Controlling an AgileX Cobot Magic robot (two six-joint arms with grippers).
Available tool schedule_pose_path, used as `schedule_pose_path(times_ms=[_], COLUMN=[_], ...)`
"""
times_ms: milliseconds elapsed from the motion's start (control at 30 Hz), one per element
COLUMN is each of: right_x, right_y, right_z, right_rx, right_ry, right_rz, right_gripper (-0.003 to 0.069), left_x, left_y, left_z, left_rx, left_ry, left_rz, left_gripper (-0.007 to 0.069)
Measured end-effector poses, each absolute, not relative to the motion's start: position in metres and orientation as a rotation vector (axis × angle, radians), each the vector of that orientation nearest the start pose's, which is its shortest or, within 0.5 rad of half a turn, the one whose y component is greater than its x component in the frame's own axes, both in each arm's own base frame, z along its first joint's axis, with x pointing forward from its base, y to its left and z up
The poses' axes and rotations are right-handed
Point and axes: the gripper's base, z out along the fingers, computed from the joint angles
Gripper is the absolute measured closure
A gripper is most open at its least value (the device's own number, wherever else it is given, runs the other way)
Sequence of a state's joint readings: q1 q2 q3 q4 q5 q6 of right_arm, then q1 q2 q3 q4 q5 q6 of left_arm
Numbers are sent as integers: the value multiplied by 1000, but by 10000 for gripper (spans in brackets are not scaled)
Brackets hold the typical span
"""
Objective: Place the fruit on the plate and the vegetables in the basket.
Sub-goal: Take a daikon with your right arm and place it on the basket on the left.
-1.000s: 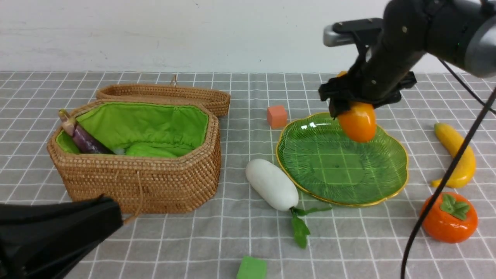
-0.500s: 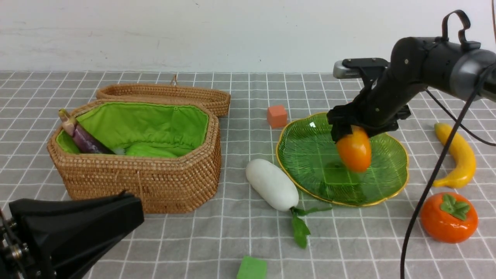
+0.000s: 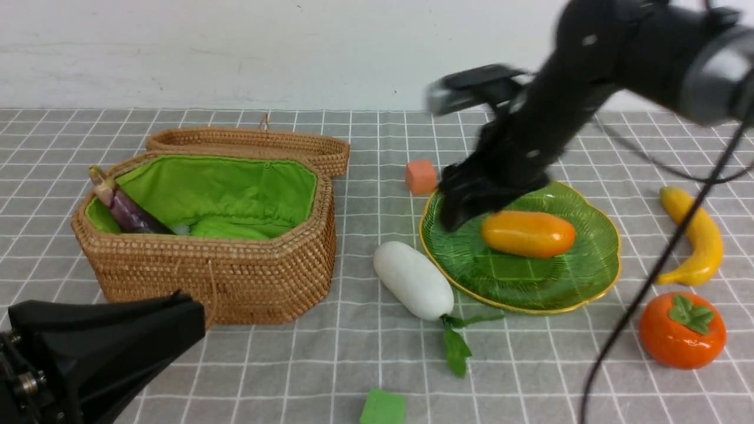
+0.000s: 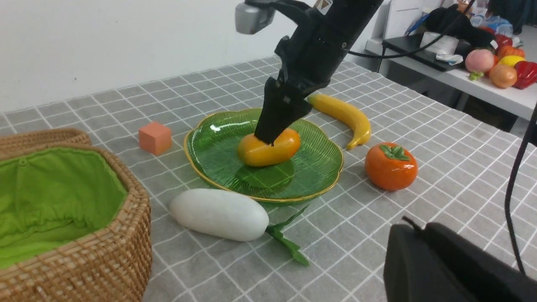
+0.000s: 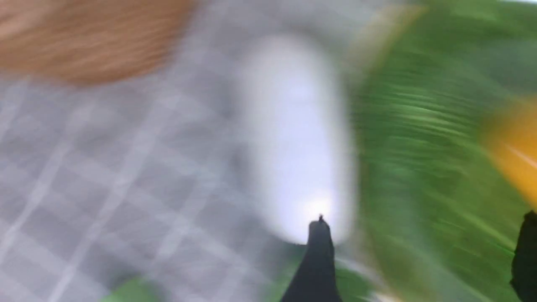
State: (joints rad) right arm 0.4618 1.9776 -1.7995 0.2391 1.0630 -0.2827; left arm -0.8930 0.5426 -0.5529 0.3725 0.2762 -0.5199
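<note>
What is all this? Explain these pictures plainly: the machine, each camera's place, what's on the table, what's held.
It is a robot with two black arms, each ending in a gripper. The wide picture looks forward from between the arms; the other two come from wrist cameras, the right one blurred. On the checked cloth: a wicker basket holding an eggplant, a white radish, a green plate with a mango lying on it, a banana, a persimmon, an orange cube and a green cube. The right gripper stands open over the plate, holding nothing. The left gripper, held well above the table, is shut.
</note>
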Motion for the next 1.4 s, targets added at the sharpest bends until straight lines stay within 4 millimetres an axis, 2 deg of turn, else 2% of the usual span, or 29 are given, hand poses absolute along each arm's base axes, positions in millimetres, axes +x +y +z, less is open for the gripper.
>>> schedule_pose_path(times_ms=[100, 133, 233, 267, 400, 700, 1267, 1400], right_x=[372, 371, 374, 379, 392, 400, 392, 393], right_y=[242, 257, 265, 269, 273, 273, 273, 273], right_z=[276, 267, 256, 244, 219, 195, 183, 175], right_rx=[-1024, -1077, -1112, -1129, -1144, -1164, -1148, -1155], right_ry=[2510, 2459, 2425, 2405, 2381, 2387, 2524, 2545], right_rz=[372, 333, 282, 239, 174, 96, 162, 159], right_gripper=[79, 74, 73, 73, 72, 72, 74, 111], left_x=[79, 79, 79, 80, 80, 80, 80, 80], left_y=[-83, -83, -83, -83, -83, -83, -83, -83], left_z=[333, 332, 332, 332, 332, 332, 332, 332], left_rx=[569, 571, 572, 572, 572, 573, 573, 573], left_ry=[1698, 1699, 1699, 1701, 1706, 1705, 1705, 1706], left_rz=[-674, -668, -667, -666, -663, -662, -661, -660], left_gripper=[592, 592, 589, 588, 585, 585, 575, 575])
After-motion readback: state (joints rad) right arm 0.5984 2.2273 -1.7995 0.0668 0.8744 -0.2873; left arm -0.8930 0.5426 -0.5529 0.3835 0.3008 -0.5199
